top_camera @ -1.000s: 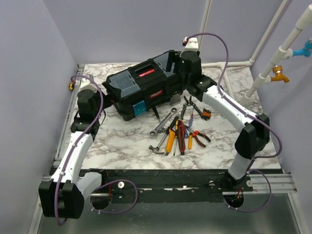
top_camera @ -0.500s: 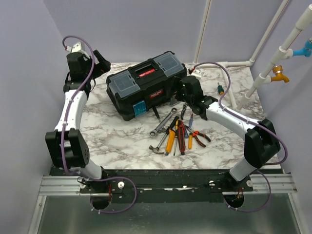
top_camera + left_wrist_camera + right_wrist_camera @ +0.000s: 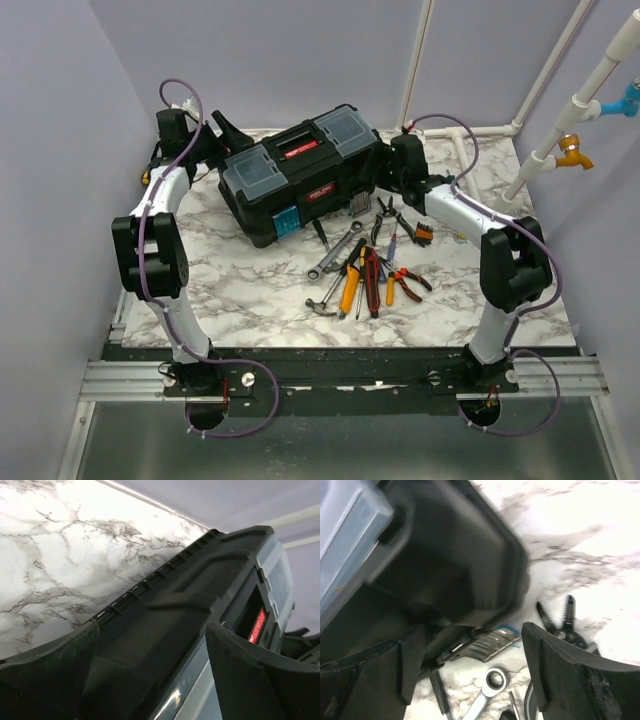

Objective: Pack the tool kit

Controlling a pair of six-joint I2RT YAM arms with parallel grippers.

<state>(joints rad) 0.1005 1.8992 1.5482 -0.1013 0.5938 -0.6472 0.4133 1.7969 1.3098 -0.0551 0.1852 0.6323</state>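
Observation:
The black toolbox point(image 3: 300, 185) with a red label plate point(image 3: 318, 192) and clear-lidded compartments point(image 3: 250, 172) stands shut at the back middle of the marble table. My left gripper point(image 3: 226, 135) is at its left end, open, with its jaws astride the lid's edge point(image 3: 185, 600). My right gripper point(image 3: 384, 168) is at the box's right end, open, with the box corner point(image 3: 445, 555) and bare table between its fingers. Loose on the table in front lie a wrench point(image 3: 335, 250), a hammer point(image 3: 325, 302), orange-handled pliers point(image 3: 405, 285) and screwdrivers point(image 3: 350, 285).
Black pliers point(image 3: 560, 615), a ring wrench point(image 3: 492, 680) and a ribbed metal piece point(image 3: 482, 647) lie just under the right gripper. White pipes point(image 3: 555, 135) with an orange tap point(image 3: 572, 150) rise at the back right. Purple walls close in the table on the left and at the back.
The left arm has moved back beside the toolbox's left end. The right gripper has moved down along the box's right end.

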